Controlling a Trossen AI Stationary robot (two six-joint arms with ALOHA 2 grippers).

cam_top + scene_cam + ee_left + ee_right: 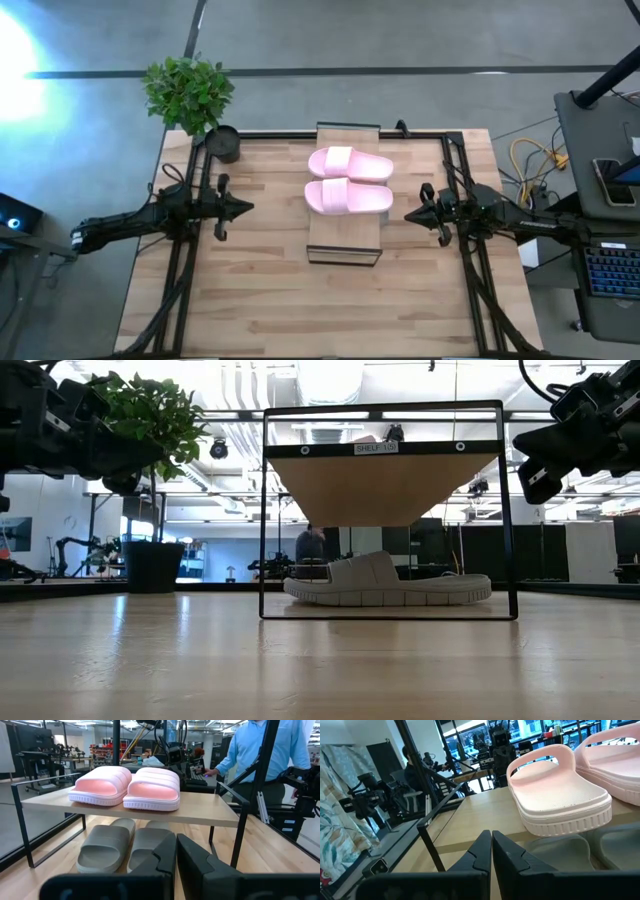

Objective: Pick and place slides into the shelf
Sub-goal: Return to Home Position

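shelf (345,235): i see it in the middle of my worktop (260,300), a bit toward 12 o'clock.
pink slides (349,164): both lie side by side on top of the shelf.
grey slides (102,849): both lie side by side under the shelf, on the worktop.
left pincer (245,208): at 9 o'clock from the shelf, up in the air, closed and holding nothing.
right pincer (410,215): at 3 o'clock from the shelf, up in the air, closed and empty too.
plant (188,92): at the 10 o'clock corner.

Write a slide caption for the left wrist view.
Two pink slides atop the shelf, two grey slides beneath, left tool shut.
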